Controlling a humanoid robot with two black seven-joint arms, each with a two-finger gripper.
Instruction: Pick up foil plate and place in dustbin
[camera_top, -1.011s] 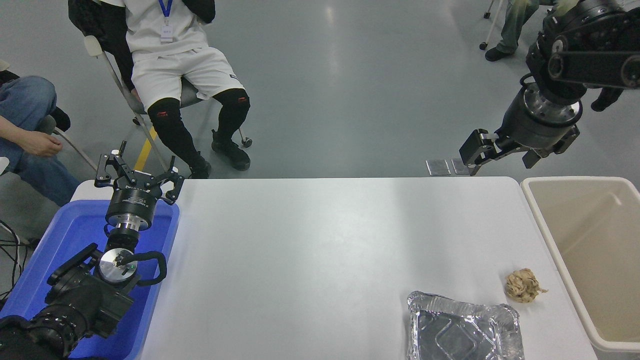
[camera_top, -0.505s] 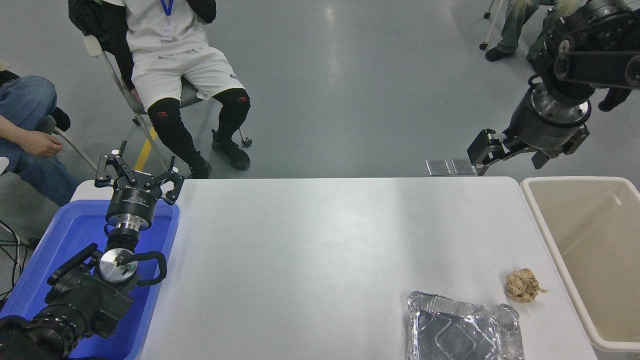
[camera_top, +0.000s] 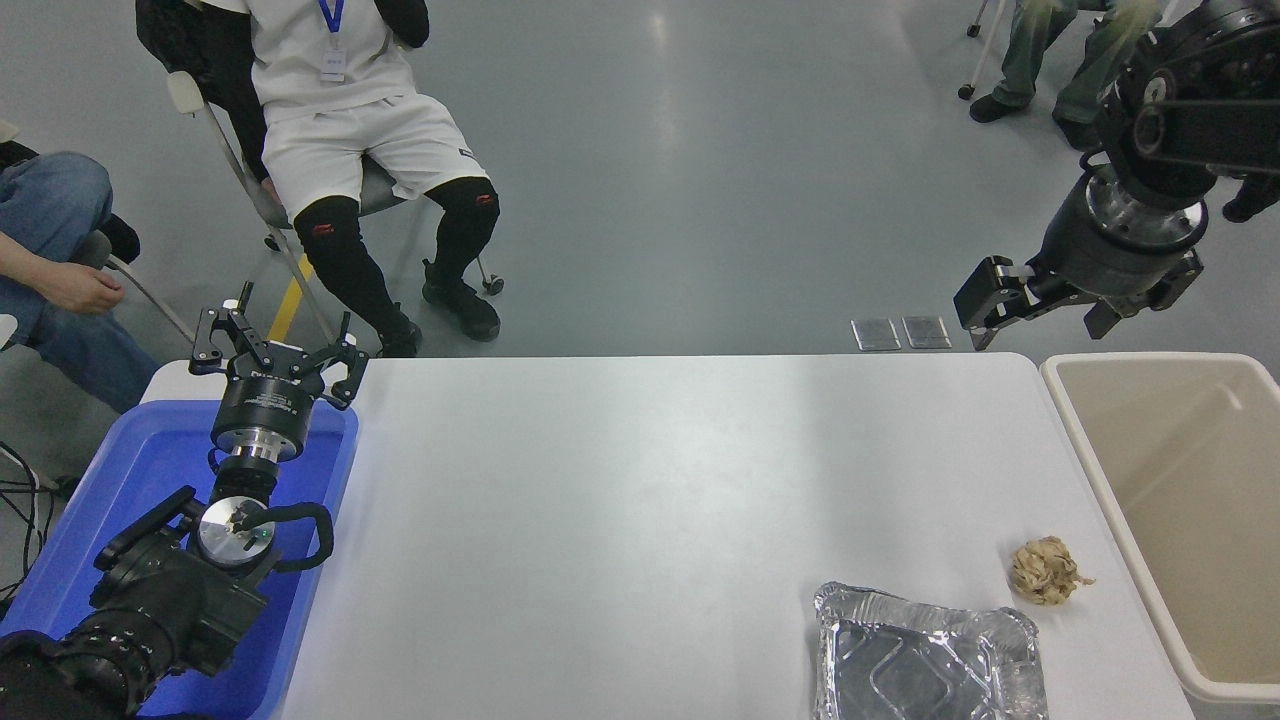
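Parked at the lower left, the left gripper (camera_top: 275, 350) hangs over a blue tub (camera_top: 120, 480) with fingers spread, holding nothing. Toward the bottom right of the frame the foil plate (camera_top: 925, 660) lies on the white table (camera_top: 640, 480), near a crumpled paper wad (camera_top: 1045, 570). At the upper right the right gripper (camera_top: 1045, 310) hangs open and empty, beyond the table's far edge, above the dustbin (camera_top: 1170, 500) at the right edge.

- We see the foil plate (camera_top: 930, 655) as shiny, crinkled aluminium foil with an embossed base.
- We take the dustbin (camera_top: 1165, 480) for smooth, matt cream plastic.
- The paper wad (camera_top: 1043, 570) looks rough, crumpled and tan.
- The table (camera_top: 640, 480) is smooth and white with a soft sheen.
- The tub (camera_top: 120, 480) at the left is glossy blue plastic.
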